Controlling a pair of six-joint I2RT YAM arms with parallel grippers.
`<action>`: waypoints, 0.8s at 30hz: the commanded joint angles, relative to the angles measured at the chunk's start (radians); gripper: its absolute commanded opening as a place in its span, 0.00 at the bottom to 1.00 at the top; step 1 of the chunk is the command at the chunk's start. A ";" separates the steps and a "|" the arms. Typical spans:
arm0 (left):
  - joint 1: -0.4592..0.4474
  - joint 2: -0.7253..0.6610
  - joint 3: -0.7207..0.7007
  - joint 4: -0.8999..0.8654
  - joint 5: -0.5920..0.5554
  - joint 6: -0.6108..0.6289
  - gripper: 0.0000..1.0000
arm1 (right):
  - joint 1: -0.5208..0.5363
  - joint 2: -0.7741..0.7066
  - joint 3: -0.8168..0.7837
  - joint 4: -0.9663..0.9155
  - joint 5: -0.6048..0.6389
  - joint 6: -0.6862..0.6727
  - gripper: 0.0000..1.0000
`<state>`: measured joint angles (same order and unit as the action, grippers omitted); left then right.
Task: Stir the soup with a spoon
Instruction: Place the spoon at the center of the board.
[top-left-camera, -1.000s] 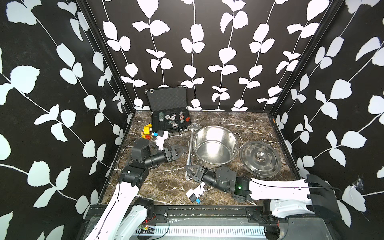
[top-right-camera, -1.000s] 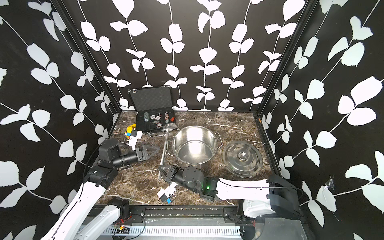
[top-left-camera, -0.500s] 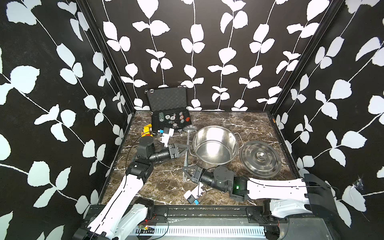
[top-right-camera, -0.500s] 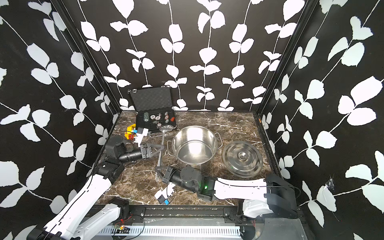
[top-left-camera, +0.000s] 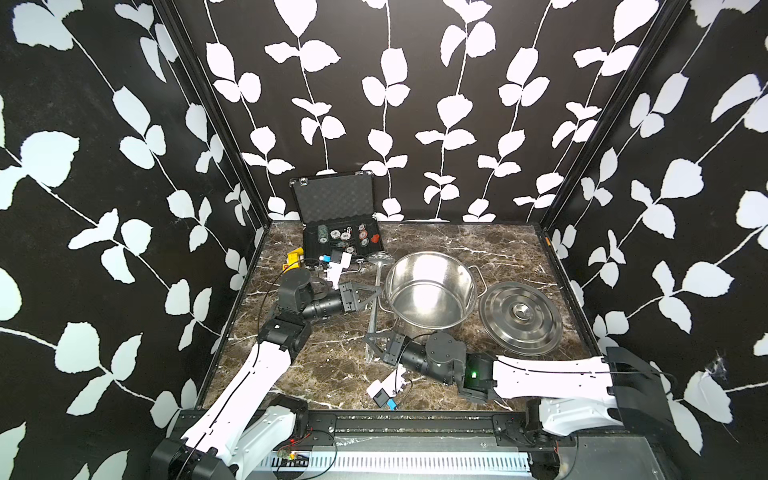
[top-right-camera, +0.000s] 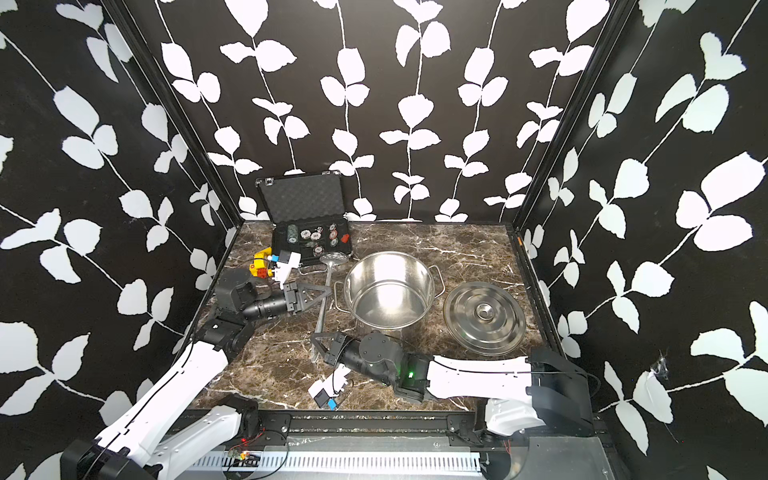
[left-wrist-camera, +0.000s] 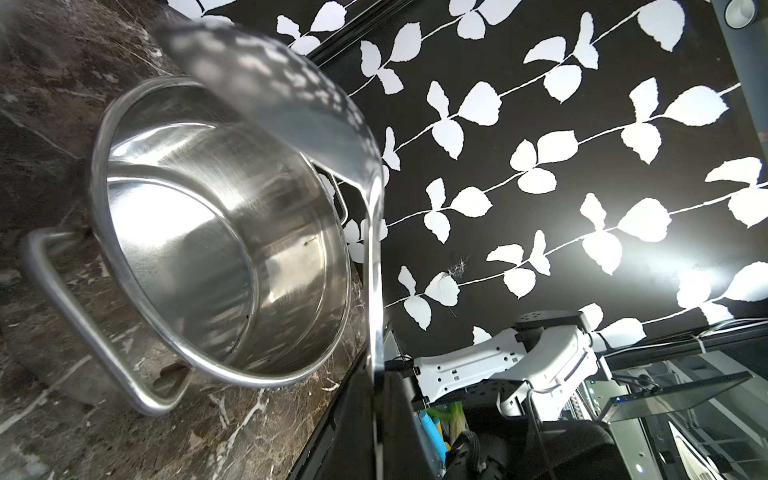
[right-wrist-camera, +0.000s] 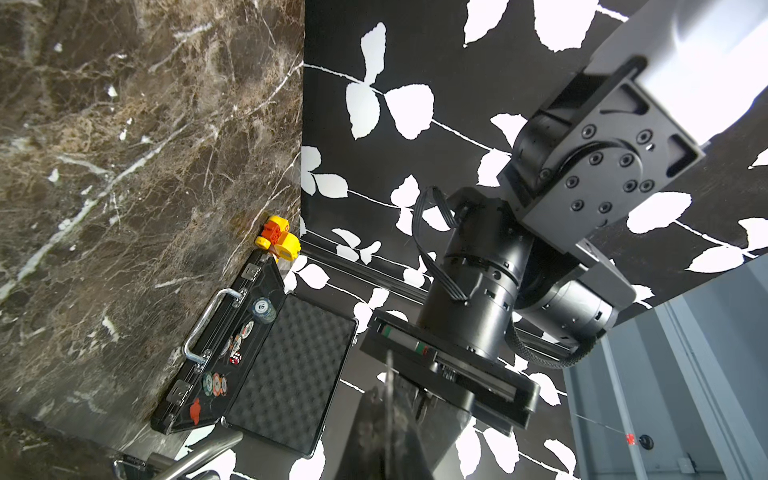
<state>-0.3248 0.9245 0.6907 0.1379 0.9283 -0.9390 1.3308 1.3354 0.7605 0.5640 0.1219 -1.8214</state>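
The spoon (top-left-camera: 377, 286) is a long silver ladle standing up off the marble, left of the steel pot (top-left-camera: 432, 278). Its round bowl points toward the back wall. My left gripper (top-left-camera: 376, 293) is shut on the middle of the thin handle, and my right gripper (top-left-camera: 371, 337) is shut on the handle's near end. In the left wrist view the spoon (left-wrist-camera: 372, 270) rises from between the shut jaws, with the pot (left-wrist-camera: 208, 249) beside it. The pot's inside is bare steel; no soup is in view. The right wrist view shows the handle (right-wrist-camera: 388, 374) edge-on between dark fingers.
The round steel lid (top-left-camera: 519, 318) with a knob lies flat to the right of the pot. An open black case (top-left-camera: 340, 232) of chips stands at the back left, with a yellow toy (top-left-camera: 293, 259) beside it. Black leaf-patterned walls close in three sides.
My left gripper has moved right to the spoon's handle and shut on it. The right gripper has kept its hold on the handle's near end, shifting slightly.
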 joint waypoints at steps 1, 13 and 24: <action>-0.003 -0.019 0.015 -0.023 -0.022 0.073 0.00 | 0.007 0.000 0.022 0.068 0.042 0.024 0.16; 0.020 -0.150 -0.029 -0.488 -0.467 0.458 0.00 | -0.156 -0.319 0.016 -0.115 0.400 0.690 0.86; 0.018 0.213 -0.329 0.072 -0.517 0.459 0.00 | -0.560 -0.750 -0.093 -0.398 0.412 1.244 0.94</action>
<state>-0.3115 1.0851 0.3916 -0.0383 0.4038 -0.4999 0.8284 0.6075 0.6926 0.2749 0.5236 -0.7990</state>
